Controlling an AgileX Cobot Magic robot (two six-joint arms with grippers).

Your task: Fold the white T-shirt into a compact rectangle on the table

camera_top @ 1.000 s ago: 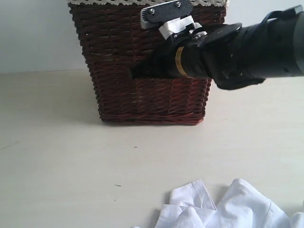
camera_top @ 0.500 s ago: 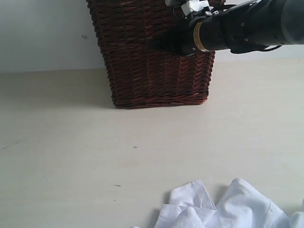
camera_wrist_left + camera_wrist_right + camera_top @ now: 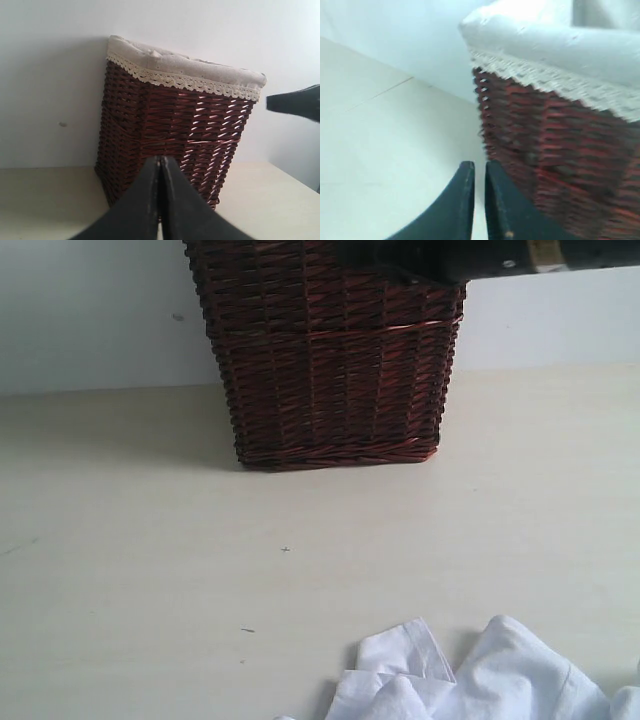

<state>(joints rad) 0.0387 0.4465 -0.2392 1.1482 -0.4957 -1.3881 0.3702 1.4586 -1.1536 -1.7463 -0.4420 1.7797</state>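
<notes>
The table (image 3: 120, 570) fills the left and middle of the exterior view, pale and smooth. At the upper centre of that frame the wicker basket (image 3: 330, 370) stands on it against the wall (image 3: 90, 310), its top cut off by the frame edge. The white T-shirt (image 3: 480, 680) lies rumpled on the table in the lower right corner, partly out of frame and well apart from the basket. My right arm (image 3: 450, 255) shows as a dark bar along the upper right edge, crossing in front of the basket's top.

My left claw (image 3: 160, 165) is closed, its two fingers pressed flat together and gripping nothing. It points at the basket's dark weave, below the lace-trimmed liner (image 3: 190, 70). My right claw (image 3: 479, 170) is parted by only a thin slit and holds nothing. It hangs just beside the basket's corner, above the table.
</notes>
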